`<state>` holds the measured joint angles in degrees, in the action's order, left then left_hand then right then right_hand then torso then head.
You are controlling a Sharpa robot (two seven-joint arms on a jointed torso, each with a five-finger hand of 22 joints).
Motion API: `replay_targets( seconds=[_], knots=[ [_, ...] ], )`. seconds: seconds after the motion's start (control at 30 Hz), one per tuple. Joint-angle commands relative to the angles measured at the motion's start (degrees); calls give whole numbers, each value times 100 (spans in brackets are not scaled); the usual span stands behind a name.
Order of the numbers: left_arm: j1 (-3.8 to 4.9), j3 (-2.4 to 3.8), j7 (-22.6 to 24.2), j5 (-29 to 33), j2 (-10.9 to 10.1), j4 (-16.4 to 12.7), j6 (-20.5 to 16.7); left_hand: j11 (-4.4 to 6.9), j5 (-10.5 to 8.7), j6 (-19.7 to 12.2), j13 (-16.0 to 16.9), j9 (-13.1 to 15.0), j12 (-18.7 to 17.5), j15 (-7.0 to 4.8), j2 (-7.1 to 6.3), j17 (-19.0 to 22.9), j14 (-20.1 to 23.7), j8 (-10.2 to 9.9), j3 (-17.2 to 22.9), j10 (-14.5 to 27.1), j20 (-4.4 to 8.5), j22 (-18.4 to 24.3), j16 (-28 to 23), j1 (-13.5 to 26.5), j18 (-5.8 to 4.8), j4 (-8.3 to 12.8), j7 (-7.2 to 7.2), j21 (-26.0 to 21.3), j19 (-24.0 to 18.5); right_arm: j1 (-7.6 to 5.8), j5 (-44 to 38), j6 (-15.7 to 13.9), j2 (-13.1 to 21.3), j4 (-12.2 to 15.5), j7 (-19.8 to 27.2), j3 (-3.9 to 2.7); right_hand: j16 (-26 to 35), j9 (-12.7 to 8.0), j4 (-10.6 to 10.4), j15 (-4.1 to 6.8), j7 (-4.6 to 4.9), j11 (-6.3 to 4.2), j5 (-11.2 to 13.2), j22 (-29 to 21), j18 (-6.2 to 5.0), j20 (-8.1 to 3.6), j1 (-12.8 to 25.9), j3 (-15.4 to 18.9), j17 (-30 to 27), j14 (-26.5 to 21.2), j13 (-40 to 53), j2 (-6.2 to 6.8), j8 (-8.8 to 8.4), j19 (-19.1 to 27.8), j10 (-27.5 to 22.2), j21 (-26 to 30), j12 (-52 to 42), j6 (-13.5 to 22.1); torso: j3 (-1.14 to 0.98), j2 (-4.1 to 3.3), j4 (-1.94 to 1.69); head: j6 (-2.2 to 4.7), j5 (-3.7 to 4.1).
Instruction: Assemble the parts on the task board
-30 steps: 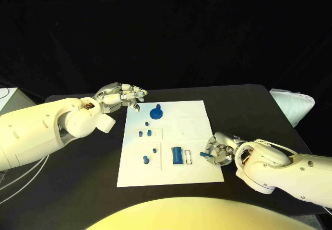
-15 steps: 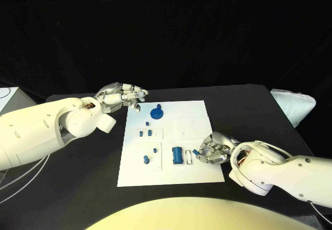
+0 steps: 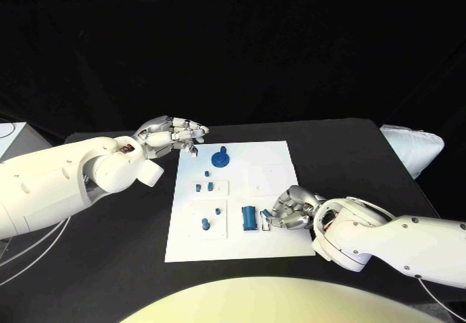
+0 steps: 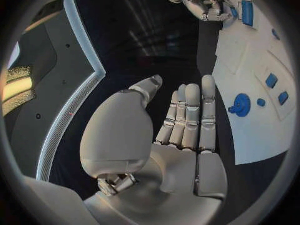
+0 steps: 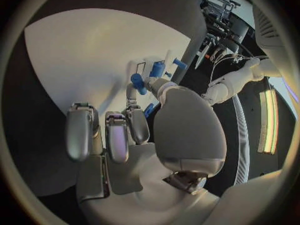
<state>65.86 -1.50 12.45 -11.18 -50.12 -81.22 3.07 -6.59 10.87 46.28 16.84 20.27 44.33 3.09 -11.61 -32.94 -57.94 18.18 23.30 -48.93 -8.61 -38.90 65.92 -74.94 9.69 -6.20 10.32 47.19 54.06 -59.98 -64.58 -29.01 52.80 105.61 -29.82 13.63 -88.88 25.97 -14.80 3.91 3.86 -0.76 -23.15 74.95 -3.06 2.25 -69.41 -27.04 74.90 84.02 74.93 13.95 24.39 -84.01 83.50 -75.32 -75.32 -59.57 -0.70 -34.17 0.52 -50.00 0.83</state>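
Observation:
The white task board [image 3: 262, 178] lies mid-table with blue parts on it: a round part [image 3: 220, 159] near its far end, several small pieces [image 3: 203, 186] along its left side, and a rectangular block [image 3: 250, 217] standing near the front. My right hand [image 3: 293, 208] hovers over the board's front right, just right of the block, pinching a small blue part [image 3: 266, 214] between thumb and finger; the right wrist view shows that part [image 5: 149, 110] at the fingertips. My left hand [image 3: 173, 132] hangs off the board's far left corner, fingers half-curled and empty [image 4: 187, 120].
A white bundle [image 3: 413, 148] lies at the table's right edge. A pale box [image 3: 13, 138] stands off the left side. Black table surface [image 3: 349, 155] surrounds the board.
My right hand has moved left with the small blue part, from the board's right edge to beside the rectangular block. The left hand has stayed put.

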Motion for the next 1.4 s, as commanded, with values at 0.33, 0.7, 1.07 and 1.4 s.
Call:
replay_targets(
  seconds=[0.33, 0.7, 1.07, 1.4],
  knots=[
    [2, 3, 26, 0, -5, -30, 104, -5, 11, -38, -11, -7, 24, -6, 25, -9, 52, 34, -4, 37, -8, -6, 30, -5, 77, -57, 18, 5, 15, 8, -104, 288, -146, -69, -252, 1, -40, 19, -70, 51, -49, -12, -58, 943, 35, -49, 250, 107, 1398, 570, 732, -5, 42, -228, 114, -34, -99, -57, -1, 4, 4, 0, -43],
    [3, 2, 21, 0, -18, -38, 93, -9, 0, -41, -16, -9, 35, -1, 29, -15, 63, 44, -39, 44, -13, -7, 39, 47, 76, -131, 20, -1, 8, 9, -137, 259, -214, -114, -302, 1, -53, 22, -122, 56, -60, -19, -75, 970, 46, -53, 351, 133, 1418, 575, 767, -51, 56, -246, 140, -92, -154, -77, 3, -3, -3, 0, -37],
    [3, 2, 19, 0, -28, -42, 88, -10, 0, -41, -16, -9, 36, 0, 30, -16, 64, 45, -42, 45, -14, -7, 40, 52, 76, -139, 20, -2, 7, 9, -162, 264, -262, -157, -344, 0, -55, 23, -139, 59, -63, -22, -83, 971, 45, -55, 387, 133, 1421, 576, 770, -84, 61, -246, 143, -87, -156, -86, 2, 2, 4, 0, -35],
    [3, 2, 16, 0, -25, -32, 89, -9, 1, -42, -18, -10, 39, 0, 37, -17, 68, 48, -48, 49, -15, -7, 41, 60, 76, -159, 19, -4, 5, 10, -133, 282, -291, -141, -278, 0, -62, 20, -165, 58, -59, -20, -31, 981, 48, -56, 551, 212, 1431, 578, 783, -61, 66, -250, 152, -96, -168, -87, 2, 2, 4, 0, -31]
  ],
)
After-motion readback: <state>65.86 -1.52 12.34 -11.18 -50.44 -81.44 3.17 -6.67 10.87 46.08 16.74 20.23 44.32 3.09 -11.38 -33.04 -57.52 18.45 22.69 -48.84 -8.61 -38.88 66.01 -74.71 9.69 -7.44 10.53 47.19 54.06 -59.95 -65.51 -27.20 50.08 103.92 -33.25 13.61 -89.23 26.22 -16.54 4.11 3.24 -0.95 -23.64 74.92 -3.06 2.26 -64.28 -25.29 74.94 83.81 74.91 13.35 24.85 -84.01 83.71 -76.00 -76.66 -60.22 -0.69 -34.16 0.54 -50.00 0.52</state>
